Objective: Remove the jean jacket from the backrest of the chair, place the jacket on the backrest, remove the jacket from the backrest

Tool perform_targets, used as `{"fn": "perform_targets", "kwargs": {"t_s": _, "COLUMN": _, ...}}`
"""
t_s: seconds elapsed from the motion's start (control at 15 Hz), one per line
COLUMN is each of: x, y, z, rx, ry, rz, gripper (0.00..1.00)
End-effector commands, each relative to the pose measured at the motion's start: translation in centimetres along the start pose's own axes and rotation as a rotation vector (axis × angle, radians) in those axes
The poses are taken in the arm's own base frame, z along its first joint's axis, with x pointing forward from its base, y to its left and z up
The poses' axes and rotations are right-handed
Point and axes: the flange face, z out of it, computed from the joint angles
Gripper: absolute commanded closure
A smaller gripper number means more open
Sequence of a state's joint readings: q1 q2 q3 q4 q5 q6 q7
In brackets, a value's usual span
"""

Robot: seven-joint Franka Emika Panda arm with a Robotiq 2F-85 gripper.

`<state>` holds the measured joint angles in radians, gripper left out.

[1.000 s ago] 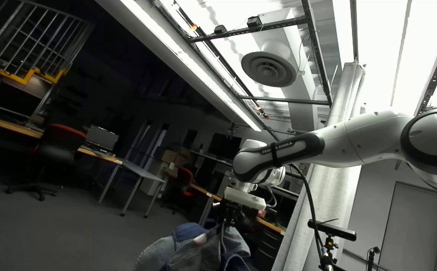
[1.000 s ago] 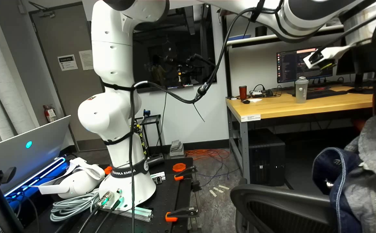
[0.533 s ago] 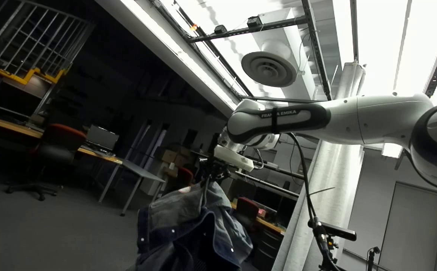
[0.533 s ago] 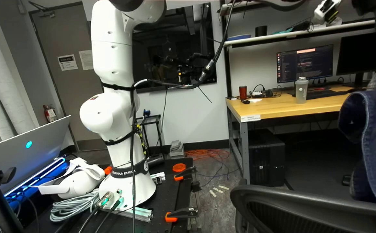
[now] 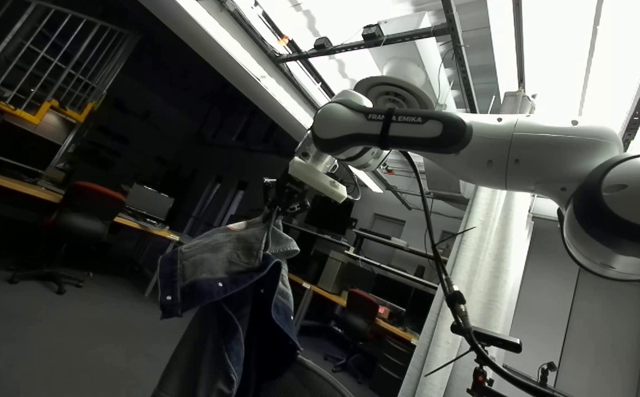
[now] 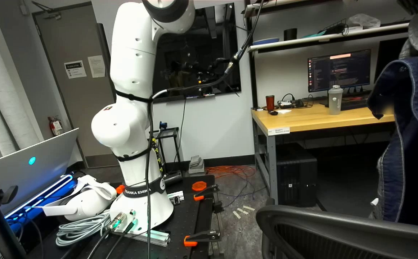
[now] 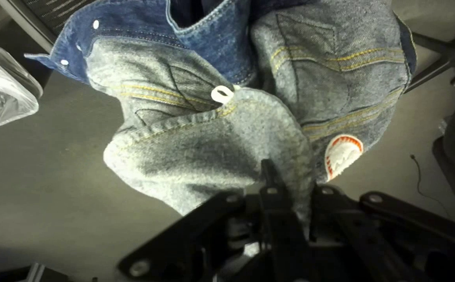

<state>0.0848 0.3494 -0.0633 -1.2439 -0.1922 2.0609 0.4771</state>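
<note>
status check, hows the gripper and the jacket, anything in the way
Gripper shut on jean jacket. Jacket hanging, dropping out of sight behind backrest in an exterior view. Backrest possibly in the way; contact unclear.

In an exterior view we saw the Franka Emika arm (image 5: pixel 485 146) with its gripper (image 5: pixel 272 219) fastened on the jean jacket (image 5: pixel 220 264), which hung in folds of navy and paler grey-blue near the dark chair backrest (image 5: pixel 311 380).
</note>
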Motion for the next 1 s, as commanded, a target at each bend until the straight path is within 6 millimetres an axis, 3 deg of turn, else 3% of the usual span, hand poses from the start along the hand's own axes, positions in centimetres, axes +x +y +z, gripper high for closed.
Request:
{"fn": "perform_targets", "kwargs": {"t_s": 0.0, "x": 2.1, "y": -2.0, "z": -2.4, "rx": 0.013, "ry": 0.041, "rz": -0.051, "gripper": 0.97}}
{"fn": "perform_targets", "kwargs": {"t_s": 0.33, "x": 1.8, "y": -2.8, "z": -2.7, "rx": 0.048, "ry": -0.012, "rz": -0.107, "gripper": 0.97}}
{"fn": "perform_targets", "kwargs": {"t_s": 0.73, "x": -1.8, "y": -4.9, "z": -3.5, "rx": 0.204, "ry": -0.135, "rz": -0.266, "gripper": 0.97}}
{"fn": "perform_targets", "kwargs": {"t_s": 0.93, "x": -3.5, "y": -3.7, "z": -1.5, "rx": 0.233, "ry": -0.223, "rz": -0.274, "gripper": 0.97}}
